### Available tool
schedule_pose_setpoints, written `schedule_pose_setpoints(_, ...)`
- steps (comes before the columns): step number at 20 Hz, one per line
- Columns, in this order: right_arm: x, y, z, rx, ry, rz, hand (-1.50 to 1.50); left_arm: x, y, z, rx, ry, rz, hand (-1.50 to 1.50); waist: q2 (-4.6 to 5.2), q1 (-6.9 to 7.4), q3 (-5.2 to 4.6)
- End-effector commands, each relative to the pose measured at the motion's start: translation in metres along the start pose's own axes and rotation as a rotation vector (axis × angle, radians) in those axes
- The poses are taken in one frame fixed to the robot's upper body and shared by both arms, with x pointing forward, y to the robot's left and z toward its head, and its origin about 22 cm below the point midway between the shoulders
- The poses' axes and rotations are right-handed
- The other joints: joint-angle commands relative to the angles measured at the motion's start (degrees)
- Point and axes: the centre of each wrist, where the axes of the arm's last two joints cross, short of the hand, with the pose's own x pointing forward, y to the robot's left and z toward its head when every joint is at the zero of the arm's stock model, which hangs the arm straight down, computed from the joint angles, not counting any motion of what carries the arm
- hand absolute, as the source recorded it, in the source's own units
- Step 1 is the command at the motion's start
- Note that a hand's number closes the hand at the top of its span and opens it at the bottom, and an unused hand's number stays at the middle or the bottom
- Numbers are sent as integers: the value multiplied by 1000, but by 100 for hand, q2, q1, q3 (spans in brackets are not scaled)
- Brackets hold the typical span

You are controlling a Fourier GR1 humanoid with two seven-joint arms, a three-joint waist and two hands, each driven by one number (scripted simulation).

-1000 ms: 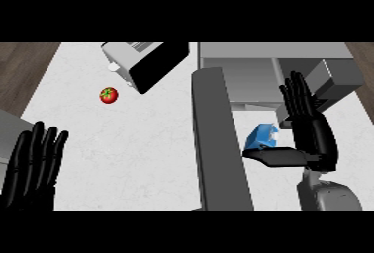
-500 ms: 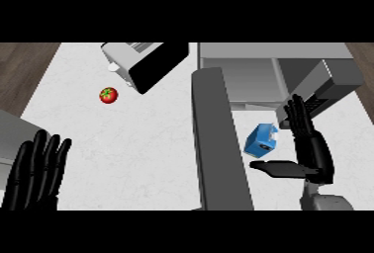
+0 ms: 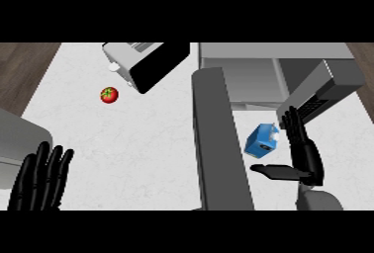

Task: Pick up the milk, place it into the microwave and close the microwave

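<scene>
Milk carton [image 3: 262, 140], blue and tilted, lies on the white counter [image 3: 146, 143] just left of the right hand's [image 3: 303, 155] straight fingers and just above its outstretched thumb, between that hand and the open microwave door [image 3: 219, 148]. Whether the fingers touch it I cannot tell. The left hand [image 3: 40, 180] rests spread open, far to the carton's left.
</scene>
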Motion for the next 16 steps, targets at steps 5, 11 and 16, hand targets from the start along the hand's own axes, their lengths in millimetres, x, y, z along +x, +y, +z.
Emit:
schedule_pose_setpoints(5,-43,-8,1,-13,20,-44,-150,-2,-7,7,2,-28,-18,-150,1,8,0)
schedule_pose_setpoints(11,-72,-18,2,-15,12,-25,-150,14,-6,9,22,-6,2,-150,14,52,5)
schedule_pose_setpoints(16,-80,-11,8,38,23,-32,-150,5,-4,7,10,4,5,-150,8,27,3)
